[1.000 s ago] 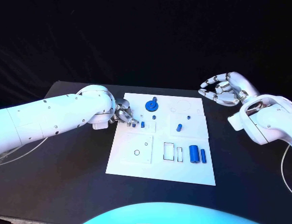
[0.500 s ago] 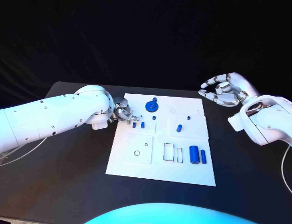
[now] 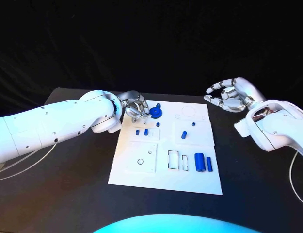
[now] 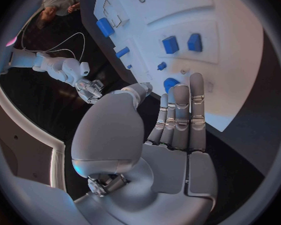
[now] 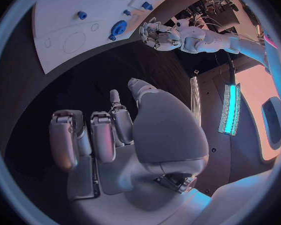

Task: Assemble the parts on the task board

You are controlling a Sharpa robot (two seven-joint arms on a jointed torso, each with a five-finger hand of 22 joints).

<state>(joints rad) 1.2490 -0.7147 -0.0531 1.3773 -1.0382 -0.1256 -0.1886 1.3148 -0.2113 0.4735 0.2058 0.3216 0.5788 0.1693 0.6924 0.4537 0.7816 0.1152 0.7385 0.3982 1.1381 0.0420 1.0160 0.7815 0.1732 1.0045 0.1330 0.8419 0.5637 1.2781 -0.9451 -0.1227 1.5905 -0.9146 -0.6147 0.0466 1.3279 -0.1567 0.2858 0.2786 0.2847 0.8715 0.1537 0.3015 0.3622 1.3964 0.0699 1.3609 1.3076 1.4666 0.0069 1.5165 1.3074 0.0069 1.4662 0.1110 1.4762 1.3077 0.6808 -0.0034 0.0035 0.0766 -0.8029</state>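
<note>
Left robot hand [image 3: 134, 104] moved away from the two small pegs [image 3: 141, 131] since a second ago, now open and empty beside the blue disc [image 3: 155, 112] (far end of the board [image 3: 141, 170]). Right robot hand [image 3: 228, 95] unchanged, fingers apart, empty, over the worktop [image 3: 67, 194].

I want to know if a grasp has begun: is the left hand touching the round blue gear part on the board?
Cannot tell. In the head view the left hand sits right beside the round blue part, fingertips meeting its outline; the left wrist view hides the contact behind the fingers.
</note>
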